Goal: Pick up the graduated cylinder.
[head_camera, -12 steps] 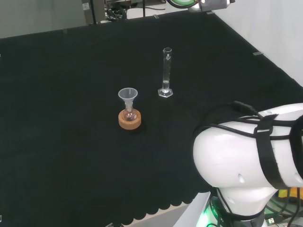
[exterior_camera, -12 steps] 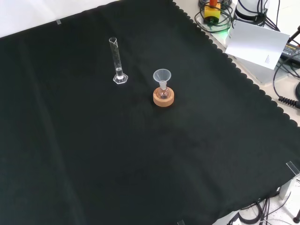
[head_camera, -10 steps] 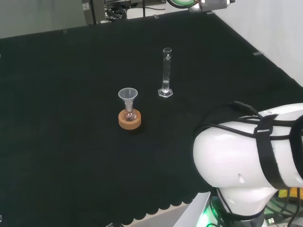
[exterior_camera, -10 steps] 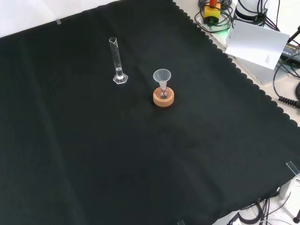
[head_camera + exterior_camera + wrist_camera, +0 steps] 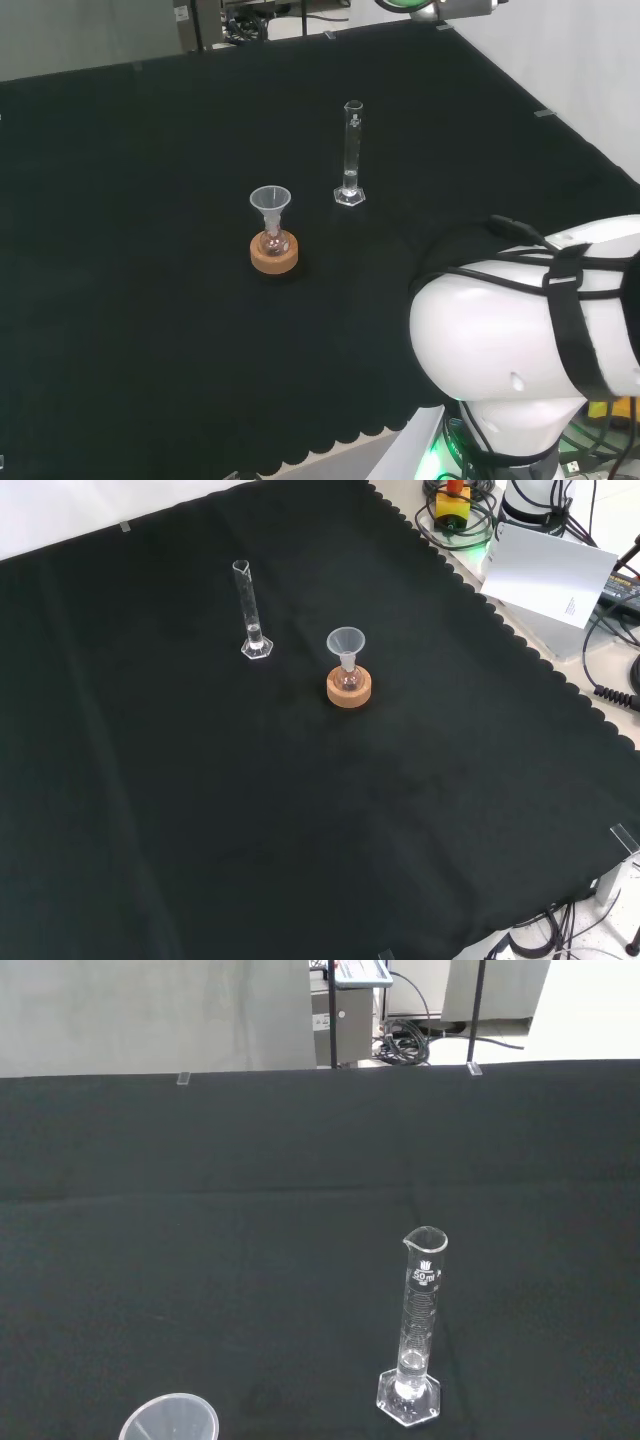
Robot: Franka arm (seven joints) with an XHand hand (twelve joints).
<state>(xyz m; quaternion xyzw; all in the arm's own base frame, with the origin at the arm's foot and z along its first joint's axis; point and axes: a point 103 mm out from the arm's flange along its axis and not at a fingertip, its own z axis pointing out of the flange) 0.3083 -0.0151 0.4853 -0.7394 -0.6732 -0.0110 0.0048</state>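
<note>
Head view: the cylinder [image 5: 350,155] stands upright on the worktop [image 5: 150,200], up and right of the funnel [image 5: 270,205]. Front view: the cylinder [image 5: 250,610] stands left of the funnel [image 5: 346,645]. Wrist view: the cylinder [image 5: 417,1330] stands near the funnel [image 5: 170,1422]. I cannot tell how the robot hand is.

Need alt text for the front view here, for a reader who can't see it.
A clear graduated cylinder stands upright on its base on the black cloth, untouched. Just to its right and slightly nearer, apart from it, a clear funnel sits in a small flask on a cork ring. Cables and equipment lie beyond the cloth's scalloped right edge.
</note>
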